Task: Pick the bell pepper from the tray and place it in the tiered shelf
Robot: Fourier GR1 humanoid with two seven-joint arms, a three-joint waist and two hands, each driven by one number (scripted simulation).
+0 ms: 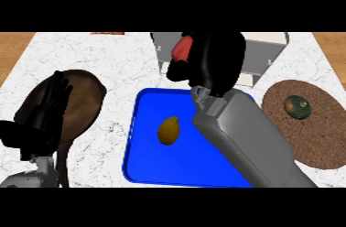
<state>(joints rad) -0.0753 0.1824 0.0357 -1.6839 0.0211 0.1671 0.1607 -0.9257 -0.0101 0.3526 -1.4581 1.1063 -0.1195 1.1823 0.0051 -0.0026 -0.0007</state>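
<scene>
My right hand [211, 61] is raised over the far edge of the blue tray [145, 143], in front of the grey tiered shelf [260, 52]. Its fingers curl round a red bell pepper [181, 48], which shows only at the hand's left side. The hand hides much of the shelf's front. On the tray lies a yellow-brown oval fruit [168, 130]. My left hand [40, 116] rests open at the left, fingers up, over a brown frying pan.
A brown frying pan [88, 98] lies at the left under my left hand. At the right, a round brown mat [317, 130] carries a dark green fruit [297, 106]. The counter is white marble with wooden strips at both sides.
</scene>
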